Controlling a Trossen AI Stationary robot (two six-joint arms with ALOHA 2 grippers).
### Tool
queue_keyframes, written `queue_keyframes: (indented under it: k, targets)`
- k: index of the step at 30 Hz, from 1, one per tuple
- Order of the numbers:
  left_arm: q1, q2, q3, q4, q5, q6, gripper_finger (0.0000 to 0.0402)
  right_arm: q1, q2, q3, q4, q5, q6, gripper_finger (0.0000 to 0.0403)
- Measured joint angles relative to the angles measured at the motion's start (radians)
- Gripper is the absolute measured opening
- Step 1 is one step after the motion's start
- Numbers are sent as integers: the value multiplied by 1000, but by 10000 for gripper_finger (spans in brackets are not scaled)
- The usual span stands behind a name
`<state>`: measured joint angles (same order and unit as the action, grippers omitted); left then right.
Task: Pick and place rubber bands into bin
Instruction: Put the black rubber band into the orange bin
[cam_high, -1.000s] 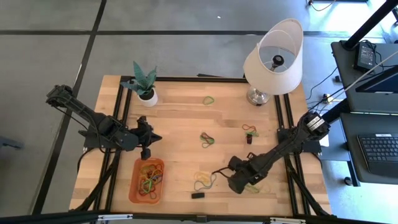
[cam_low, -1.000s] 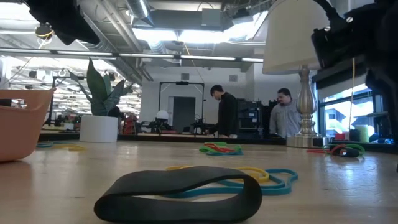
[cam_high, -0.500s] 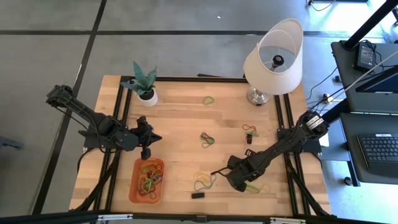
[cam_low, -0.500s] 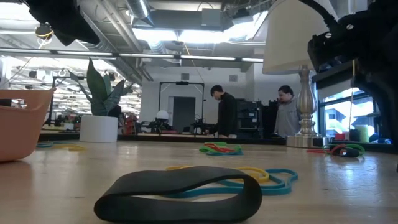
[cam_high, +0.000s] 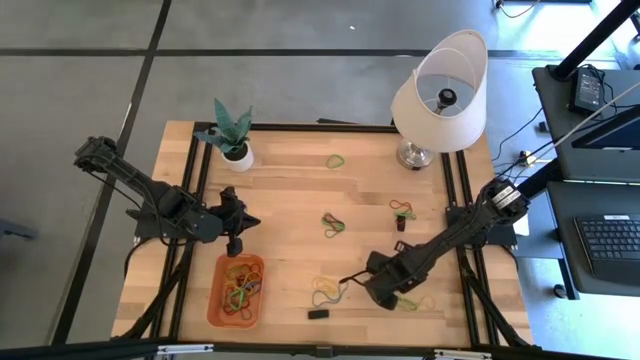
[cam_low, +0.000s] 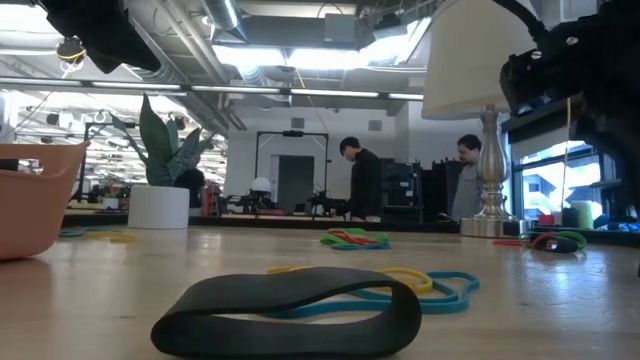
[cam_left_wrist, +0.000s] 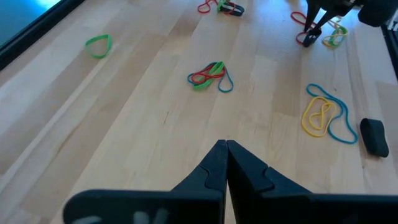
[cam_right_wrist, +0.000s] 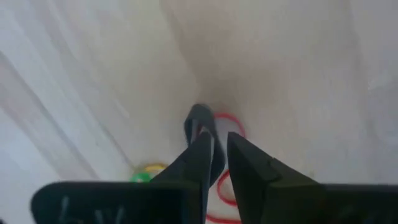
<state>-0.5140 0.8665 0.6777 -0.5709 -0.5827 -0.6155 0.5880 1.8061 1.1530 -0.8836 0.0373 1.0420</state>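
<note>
The orange bin (cam_high: 236, 292) lies near the table's front left and holds several rubber bands; its rim also shows in the low view (cam_low: 30, 200). My left gripper (cam_high: 238, 235) is shut and empty, just beyond the bin's far edge. My right gripper (cam_right_wrist: 216, 140) points down near the front right, its fingers closing to a narrow gap on a black rubber band (cam_right_wrist: 233, 124). It also shows in the left wrist view (cam_left_wrist: 310, 31). Yellow and green bands (cam_high: 406, 300) lie beside it. Yellow and blue bands (cam_high: 328, 290) lie to its left. My right gripper has the black band (cam_right_wrist: 219, 186) in the narrow gap between its two fingers, near their free ends. The fingers come from above, pointing down. One end of the loop (cam_right_wrist: 237, 127) shows past the fingertips. Whether the band is clear of the table, I cannot tell.
A small black block (cam_high: 318, 313) lies near the front edge. Red and green bands (cam_high: 332, 224), a green band (cam_high: 335, 161) and more bands (cam_high: 402, 210) lie mid-table. A white pot with a plant (cam_high: 234, 150) and a lamp (cam_high: 440, 90) stand at the back.
My right gripper has shifted a little toward the table's left edge, uncovering more of the yellow and green bands beside it.
</note>
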Motion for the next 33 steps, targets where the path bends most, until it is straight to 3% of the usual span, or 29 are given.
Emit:
queue_keyframes:
  k: [12,15,21,27,33]
  targets:
    - [0,0,0,0,9,0,4,15,1,-62,36,-54,61,42]
    - [0,0,0,1,9,0,4,15,1,-34,38,-9,53,10]
    - [0,0,0,27,9,0,4,15,0,45,-27,85,52,4]
    - [0,15,0,169,-35,4,6,16,-2,156,-64,208,38,4]
    - [0,83,0,362,-44,183,55,6,-3,286,-40,403,-46,5]
